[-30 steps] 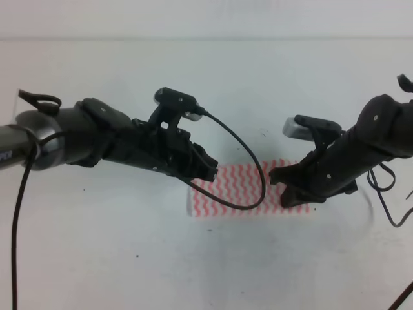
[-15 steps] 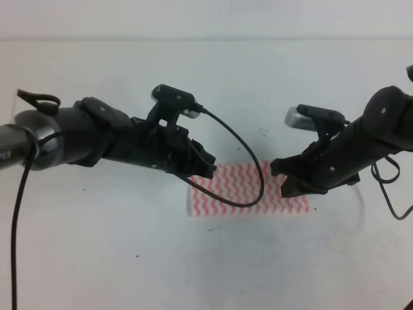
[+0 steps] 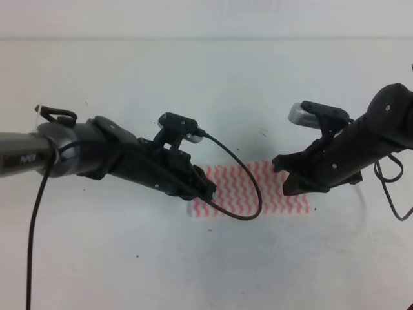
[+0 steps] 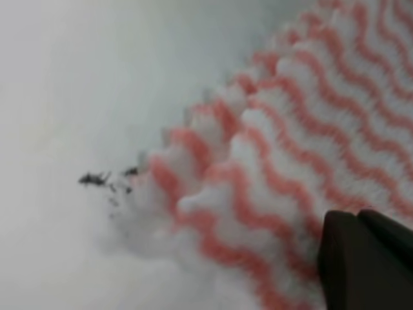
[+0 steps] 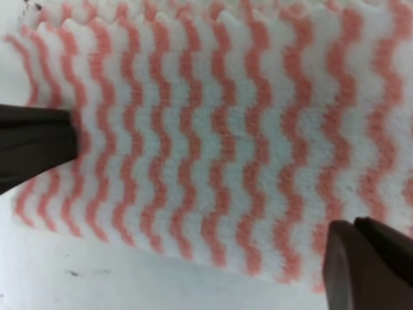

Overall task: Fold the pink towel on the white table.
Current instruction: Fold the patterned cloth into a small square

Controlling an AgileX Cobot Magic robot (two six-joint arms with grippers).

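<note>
1. Pink towel (image 3: 248, 191) lay as a wide strip at the frame's centre, on the white table (image 3: 193, 84).
2. Left gripper (image 3: 205, 189) hovered low over the strip's left end; whether clenched or released, I could not tell.
3. Right gripper (image 3: 282, 174) hovered over the right end, grip likewise unclear.
4. Placement at opposite ends probably suited folding one end across.

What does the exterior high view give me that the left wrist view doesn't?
Only the exterior high view shows both arms, the left tool and right tool at opposite ends of the pink towel, and its whole folded strip. Only the left wrist view shows the towel's wavy edge close up and dark specks beside it. Both show the towel lying on the white table.
</note>
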